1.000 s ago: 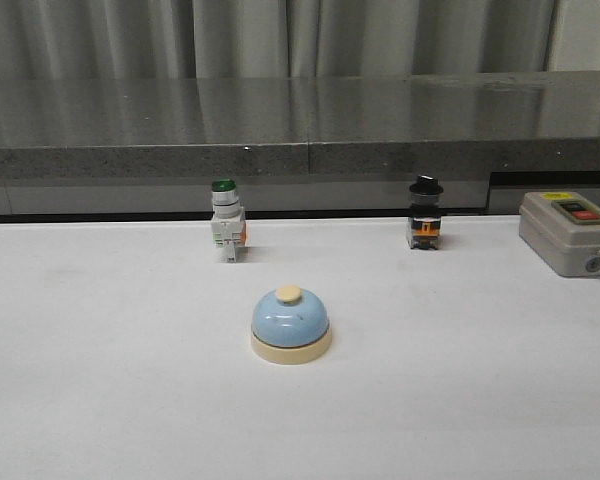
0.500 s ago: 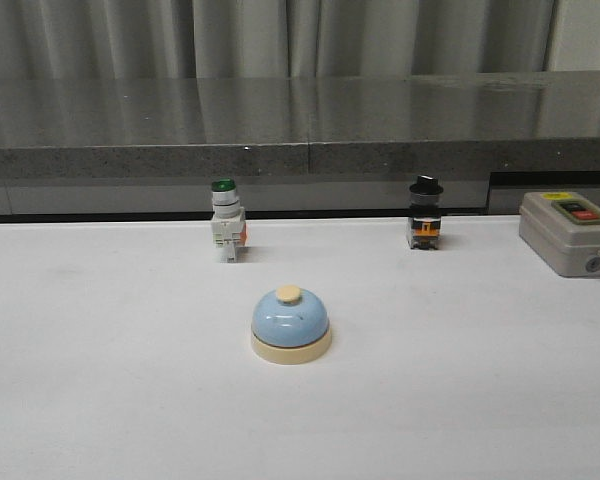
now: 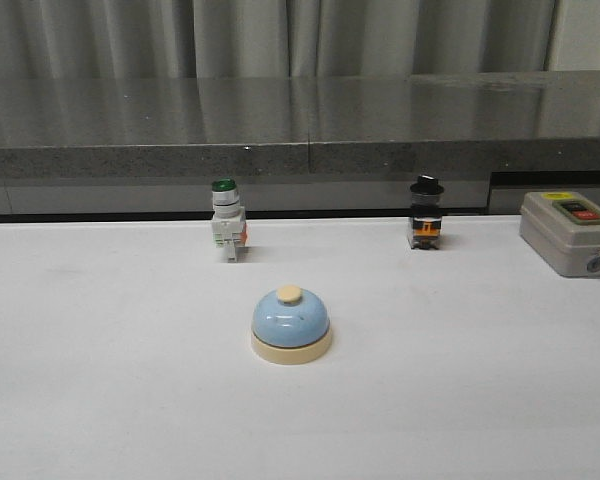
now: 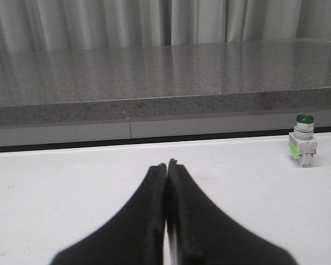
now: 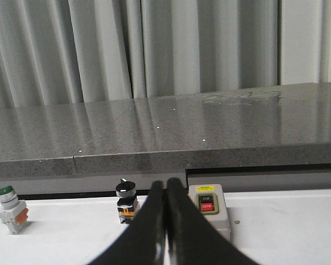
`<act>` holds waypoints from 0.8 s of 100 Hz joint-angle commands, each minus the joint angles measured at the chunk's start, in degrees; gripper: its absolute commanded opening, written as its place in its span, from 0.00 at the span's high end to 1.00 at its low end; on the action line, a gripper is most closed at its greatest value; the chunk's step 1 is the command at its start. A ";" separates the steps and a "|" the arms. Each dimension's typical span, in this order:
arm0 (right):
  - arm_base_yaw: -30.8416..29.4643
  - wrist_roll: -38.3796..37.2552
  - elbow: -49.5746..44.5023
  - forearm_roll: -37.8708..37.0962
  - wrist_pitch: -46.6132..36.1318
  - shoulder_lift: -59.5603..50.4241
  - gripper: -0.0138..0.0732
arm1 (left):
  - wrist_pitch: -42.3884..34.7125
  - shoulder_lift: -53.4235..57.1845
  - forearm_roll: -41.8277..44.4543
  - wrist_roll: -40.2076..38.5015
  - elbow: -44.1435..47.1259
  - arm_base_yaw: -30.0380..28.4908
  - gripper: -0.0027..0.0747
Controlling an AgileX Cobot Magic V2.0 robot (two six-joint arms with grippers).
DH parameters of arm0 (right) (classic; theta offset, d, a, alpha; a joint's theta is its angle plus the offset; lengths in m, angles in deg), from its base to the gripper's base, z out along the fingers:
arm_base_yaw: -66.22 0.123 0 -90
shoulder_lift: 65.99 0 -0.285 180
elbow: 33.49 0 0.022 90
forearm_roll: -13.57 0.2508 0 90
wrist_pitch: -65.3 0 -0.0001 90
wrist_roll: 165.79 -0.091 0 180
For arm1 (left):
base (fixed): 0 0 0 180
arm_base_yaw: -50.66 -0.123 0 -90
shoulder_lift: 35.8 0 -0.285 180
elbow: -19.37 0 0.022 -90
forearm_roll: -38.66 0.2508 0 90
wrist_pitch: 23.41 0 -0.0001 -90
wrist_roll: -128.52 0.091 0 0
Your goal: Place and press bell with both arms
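The light-blue dome bell point(image 3: 291, 322), with a cream base and cream button, stands upright on the white table point(image 3: 100, 380), a little in front of the middle in the front view. Neither arm shows in that view. In the left wrist view my left gripper point(image 4: 166, 163) is shut, black fingers pressed together with nothing between them, over bare table. In the right wrist view my right gripper point(image 5: 166, 181) is also shut and empty. The bell appears in neither wrist view.
A white switch with a green cap point(image 3: 226, 226) point(image 4: 303, 141) point(image 5: 10, 206) stands behind the bell on the left. A black-knobbed switch point(image 3: 425, 218) point(image 5: 126, 202) stands back right. A grey box with a red button point(image 3: 570, 232) point(image 5: 209, 212) sits at the far right. A dark stone ledge point(image 3: 300, 130) runs behind the table.
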 commanded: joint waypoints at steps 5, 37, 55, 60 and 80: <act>-0.07 -0.38 7.82 0.02 2.81 5.30 0.91 | -5.08 1.78 -0.33 -0.45 2.34 -0.19 0.99; -0.07 -0.38 30.27 0.27 30.47 26.93 0.91 | -5.08 1.78 -0.33 -0.45 2.34 -0.19 0.99; -0.07 -0.38 40.06 1.55 39.66 39.84 0.91 | -5.08 1.78 -0.33 -0.45 2.34 -0.19 0.99; -0.07 -0.38 41.61 2.46 40.03 43.39 0.91 | -5.08 1.78 -0.33 -0.45 2.34 -0.19 0.99; -0.07 -0.38 43.24 8.89 36.66 52.44 0.91 | -5.08 1.78 -0.33 -0.45 2.34 -0.19 0.99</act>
